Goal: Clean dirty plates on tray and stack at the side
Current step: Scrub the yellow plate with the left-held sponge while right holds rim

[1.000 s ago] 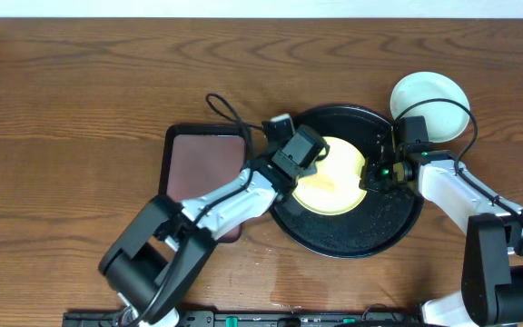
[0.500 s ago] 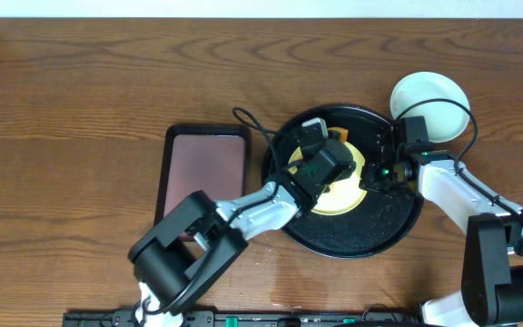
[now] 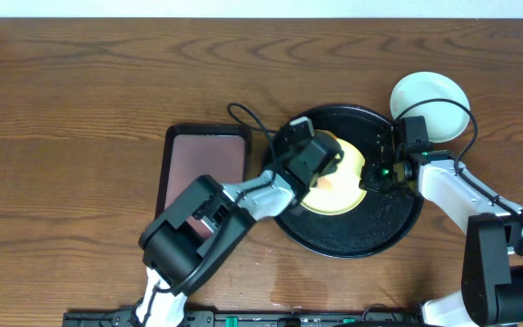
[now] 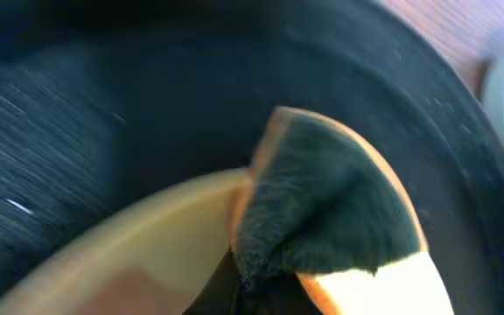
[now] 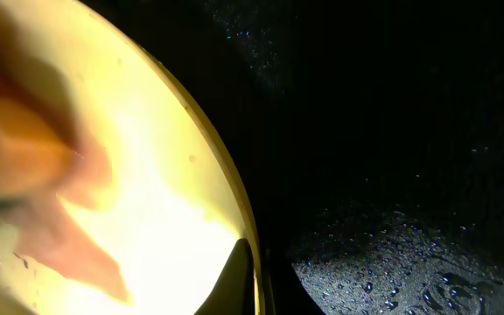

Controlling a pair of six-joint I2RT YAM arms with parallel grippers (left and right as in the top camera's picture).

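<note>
The yellow plate (image 3: 339, 194) lies in the round black tray (image 3: 389, 222), with a reddish smear on it in the right wrist view (image 5: 68, 236). My left gripper (image 3: 323, 167) is over the plate's left part, shut on a sponge (image 4: 331, 201) with a dark scouring face turned up and its orange side on the plate (image 4: 138, 249). My right gripper (image 3: 369, 177) is shut on the plate's right rim (image 5: 234, 210); one finger (image 5: 245, 278) lies inside the rim. A pale mint-blue plate (image 3: 429, 100) sits on the bare wood outside the tray, at the back right. I cannot tell whether another lies under it.
A rectangular maroon tray with a black rim (image 3: 202, 163) lies left of the round tray, partly under my left arm. The black tray floor (image 5: 392, 262) is wet with droplets. The wooden tabletop (image 3: 80, 109) stretches to the left and back.
My left gripper swept the sponge across the yellow plate, right and then back a little left, and the left arm swung with it. The right gripper and the plate have stayed put.
</note>
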